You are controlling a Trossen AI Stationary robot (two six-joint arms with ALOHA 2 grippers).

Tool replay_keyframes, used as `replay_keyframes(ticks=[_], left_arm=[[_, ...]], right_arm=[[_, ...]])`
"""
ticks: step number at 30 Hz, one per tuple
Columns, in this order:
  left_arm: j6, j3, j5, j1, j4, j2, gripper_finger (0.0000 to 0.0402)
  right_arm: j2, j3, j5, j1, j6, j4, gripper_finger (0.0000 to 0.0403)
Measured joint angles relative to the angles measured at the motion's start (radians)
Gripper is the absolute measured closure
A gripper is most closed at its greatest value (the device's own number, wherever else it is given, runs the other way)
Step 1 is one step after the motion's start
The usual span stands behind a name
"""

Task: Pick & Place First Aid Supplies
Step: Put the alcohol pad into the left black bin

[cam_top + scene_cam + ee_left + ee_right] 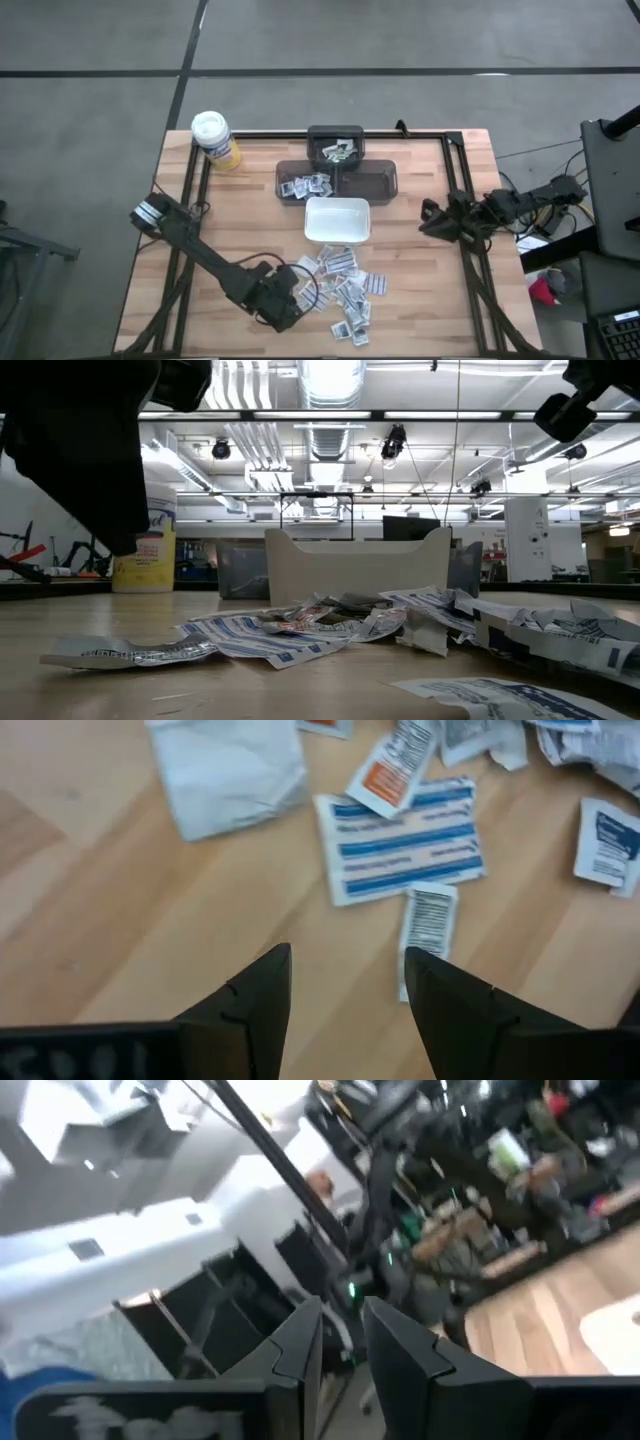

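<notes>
Our left tool (345,980) hovers partly open over the scattered packets (345,285), seemingly lining up a pick. Our right tool (345,1330), fingers narrowly parted and empty, moves near the desk's right edge.

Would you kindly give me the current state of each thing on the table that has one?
left gripper: jaws open, empty, over the packets.
right gripper: moving near the table's right edge, holding nothing.
packets: loose, scattered on the wood.
white dish: upright, empty.
dark bins: hold a few packets.
yellow canister: upright, lid on.
</notes>
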Motion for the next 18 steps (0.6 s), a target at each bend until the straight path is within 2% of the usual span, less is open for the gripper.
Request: replay_keyframes(ticks=[5, 11, 18], left_arm=[[-0.006, -0.094, -0.025, -0.004, 0.009, -0.111, 0.0213], [-0.028, -0.235, -0.050, -0.008, 0.023, -0.269, 0.0213], [-0.050, -0.356, -0.094, -0.009, 0.035, -0.413, 0.0213]], right_arm=[[0.183, 0.080, 0.001, 0.066, 0.002, 0.000, 0.0326], [0.443, 0.246, 0.001, 0.140, -0.069, -0.022, 0.0326], [0.715, 0.506, 0.000, 0.214, -0.124, -0.260, 0.0326]])
